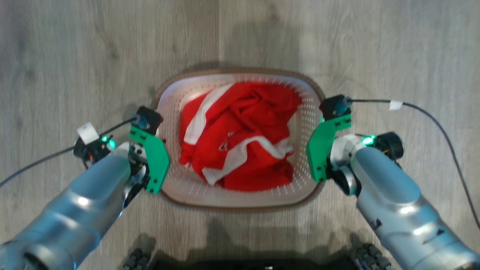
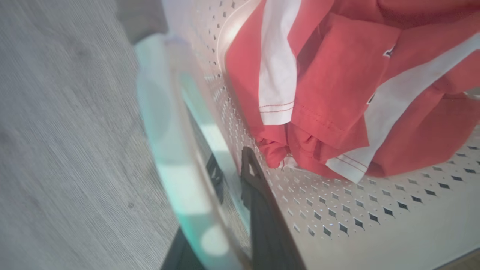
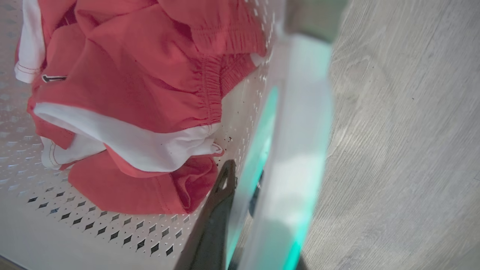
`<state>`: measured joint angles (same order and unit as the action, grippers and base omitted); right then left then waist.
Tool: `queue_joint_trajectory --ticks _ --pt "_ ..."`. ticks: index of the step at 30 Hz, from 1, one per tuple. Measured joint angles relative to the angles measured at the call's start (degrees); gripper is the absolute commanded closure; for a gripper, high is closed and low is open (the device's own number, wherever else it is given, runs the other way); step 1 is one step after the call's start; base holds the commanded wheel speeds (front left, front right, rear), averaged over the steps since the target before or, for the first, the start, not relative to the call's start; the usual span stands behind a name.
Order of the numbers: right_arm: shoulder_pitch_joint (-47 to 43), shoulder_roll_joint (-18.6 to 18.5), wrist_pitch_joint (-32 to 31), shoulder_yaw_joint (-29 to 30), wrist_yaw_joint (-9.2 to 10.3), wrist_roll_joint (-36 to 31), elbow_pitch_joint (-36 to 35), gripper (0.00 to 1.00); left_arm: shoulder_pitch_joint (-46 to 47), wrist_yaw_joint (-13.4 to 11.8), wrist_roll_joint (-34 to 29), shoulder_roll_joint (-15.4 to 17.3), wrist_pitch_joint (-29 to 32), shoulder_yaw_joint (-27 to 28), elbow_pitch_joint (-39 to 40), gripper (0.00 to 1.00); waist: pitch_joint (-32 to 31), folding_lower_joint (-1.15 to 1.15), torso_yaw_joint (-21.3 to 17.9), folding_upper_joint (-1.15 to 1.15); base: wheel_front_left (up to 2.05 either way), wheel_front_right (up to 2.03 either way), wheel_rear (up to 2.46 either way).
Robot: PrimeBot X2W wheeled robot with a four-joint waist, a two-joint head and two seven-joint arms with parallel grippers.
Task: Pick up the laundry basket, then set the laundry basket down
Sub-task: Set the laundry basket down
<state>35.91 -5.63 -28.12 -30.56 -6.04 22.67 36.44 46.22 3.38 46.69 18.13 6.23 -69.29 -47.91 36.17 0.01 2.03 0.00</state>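
White perforated plastic laundry basket — left gripper clamps its nine o'clock side, right gripper, seemingly, its three o'clock side.

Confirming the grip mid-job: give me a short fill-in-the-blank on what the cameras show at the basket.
1. The garment in the laundry basket is ____ with white bands.
2. The left gripper has one finger ____ the basket and the other outside its wall.
3. The right gripper is shut on the basket's ____ side.

Missing words: red; inside; right.
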Motion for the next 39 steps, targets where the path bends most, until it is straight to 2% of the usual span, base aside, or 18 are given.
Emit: queue_joint_trajectory --ticks 9,15,21,32,33,34,35,36,37,39 --pt "7.09 0.14 9.36 -0.87 -0.03 2.56 7.39 1.00 6.60 2.13 -0.46 -6.26 -7.24 0.83 -12.18 1.00 7.61 0.00 1.66 0.00 0.00 0.00 0.00" --pt "9.73 0.14 13.48 -1.75 -0.05 4.97 11.84 1.00 9.18 2.71 -0.62 -9.51 -8.94 0.77 -17.24 1.00 10.81 -0.01 2.36 0.00 0.00 0.00 0.00" --pt "11.29 0.24 15.83 -3.09 -0.52 7.34 15.59 1.00 10.44 3.24 -0.60 -11.23 -9.51 -0.33 -20.02 1.00 13.11 -0.01 2.94 0.00 0.00 0.00 0.00" --pt "13.21 0.29 18.97 -5.48 -0.56 9.38 19.41 1.00 10.83 3.24 1.10 -11.49 -9.93 -1.27 -20.03 1.00 14.36 -0.01 3.35 0.00 0.00 0.00 0.00" --pt "13.24 0.29 19.23 -5.70 -0.56 9.79 19.56 1.00 10.92 3.24 1.32 -11.50 -9.93 -1.45 -20.11 0.92 14.38 -0.01 3.36 0.00 0.00 0.00 0.00" --pt "13.37 0.30 19.25 -5.80 -0.56 10.16 19.81 1.00 11.10 3.24 1.32 -11.58 -10.03 -1.74 -20.36 0.54 14.38 -0.01 3.38 0.00 0.00 0.00 0.00" --pt "13.65 0.33 19.29 -5.87 -0.63 10.37 20.20 1.00 11.36 3.42 1.30 -11.72 -10.07 -2.40 -21.03 0.02 14.36 -0.01 3.40 0.00 0.00 0.00 0.00" --pt "14.20 0.51 19.31 -6.17 -0.65 10.32 20.69 0.65 11.38 3.87 1.34 -11.92 -9.95 -2.46 -21.67 0.00 14.34 -0.01 3.42 0.00 0.00 0.00 0.00" --pt "14.85 0.81 19.47 -6.68 -0.89 10.00 21.11 0.00 11.34 4.15 1.41 -12.22 -9.69 -2.52 -21.96 0.00 14.31 -0.01 3.44 0.00 0.00 0.00 0.00" --pt "15.74 1.37 20.42 -6.70 -1.05 10.03 21.59 0.00 11.34 4.15 1.99 -12.79 -9.15 -2.55 -22.68 0.00 14.32 -0.01 3.51 0.00 0.00 0.00 0.00"
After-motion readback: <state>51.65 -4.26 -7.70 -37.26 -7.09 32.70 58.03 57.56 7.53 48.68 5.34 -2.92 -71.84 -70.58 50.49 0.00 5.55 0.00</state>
